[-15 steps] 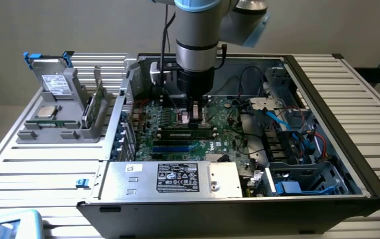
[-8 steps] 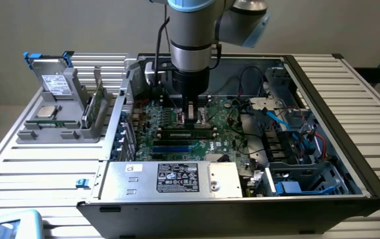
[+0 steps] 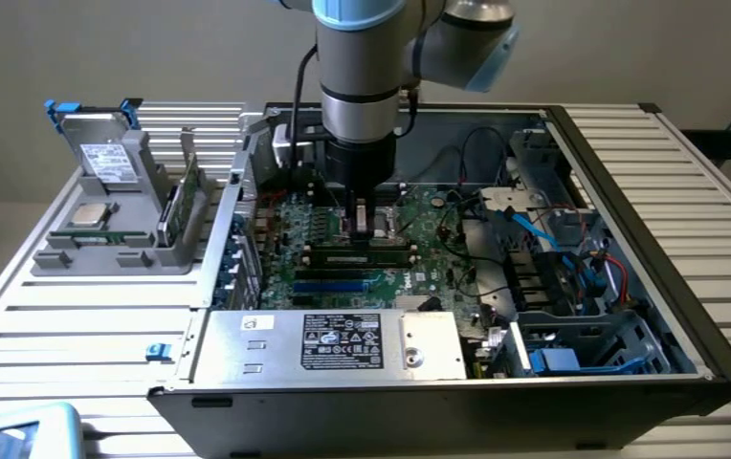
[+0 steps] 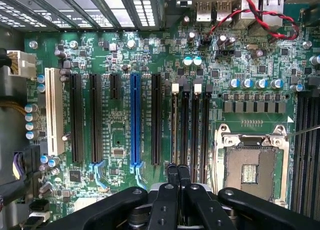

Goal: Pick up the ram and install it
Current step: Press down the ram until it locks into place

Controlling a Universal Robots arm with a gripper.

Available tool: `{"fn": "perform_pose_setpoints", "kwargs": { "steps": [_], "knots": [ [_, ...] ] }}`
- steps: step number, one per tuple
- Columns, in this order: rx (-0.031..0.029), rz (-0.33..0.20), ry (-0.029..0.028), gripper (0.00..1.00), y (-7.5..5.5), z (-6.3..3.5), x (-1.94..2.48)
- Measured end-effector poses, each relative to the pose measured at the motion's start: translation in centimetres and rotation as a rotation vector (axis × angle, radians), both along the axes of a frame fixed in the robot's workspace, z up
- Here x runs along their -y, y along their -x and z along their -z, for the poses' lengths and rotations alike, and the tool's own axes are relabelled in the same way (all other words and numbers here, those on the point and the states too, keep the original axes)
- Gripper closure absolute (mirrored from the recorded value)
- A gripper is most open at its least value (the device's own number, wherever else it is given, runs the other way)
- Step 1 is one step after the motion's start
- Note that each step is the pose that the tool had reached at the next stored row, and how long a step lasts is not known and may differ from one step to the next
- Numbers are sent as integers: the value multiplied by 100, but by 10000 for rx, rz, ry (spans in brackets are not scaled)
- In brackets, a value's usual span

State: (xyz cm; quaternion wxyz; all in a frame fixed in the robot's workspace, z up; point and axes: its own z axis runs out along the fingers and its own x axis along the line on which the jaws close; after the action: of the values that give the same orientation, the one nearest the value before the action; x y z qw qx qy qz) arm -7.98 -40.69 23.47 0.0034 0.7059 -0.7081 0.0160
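Note:
My gripper is down inside the open computer case, shut, with its fingertips pressed together. The ram stands in a memory slot on the green motherboard, directly under the fingertips. In the wrist view the ram appears edge-on as a thin strip in the slot with a white latch at its far end. My shut gripper sits over its near end. I cannot tell whether the tips touch its top edge. Nothing is clamped between the fingers.
Empty black memory slots and the open processor socket lie beside the ram. The silver power supply fills the case front, cables and drive cages the exterior view's right. Outside, a grey holder carries a boxy drive, a processor chip and a green board.

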Motion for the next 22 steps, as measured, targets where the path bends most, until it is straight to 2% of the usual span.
{"fn": "perform_pose_setpoints", "kwargs": {
  "steps": [14,16,22],
  "knots": [
    [-2,1,8,89,5,92,1],
    [12,1,-16,89,2,65,-4],
    [3,0,0,89,-41,-94,0]
  ]
}}
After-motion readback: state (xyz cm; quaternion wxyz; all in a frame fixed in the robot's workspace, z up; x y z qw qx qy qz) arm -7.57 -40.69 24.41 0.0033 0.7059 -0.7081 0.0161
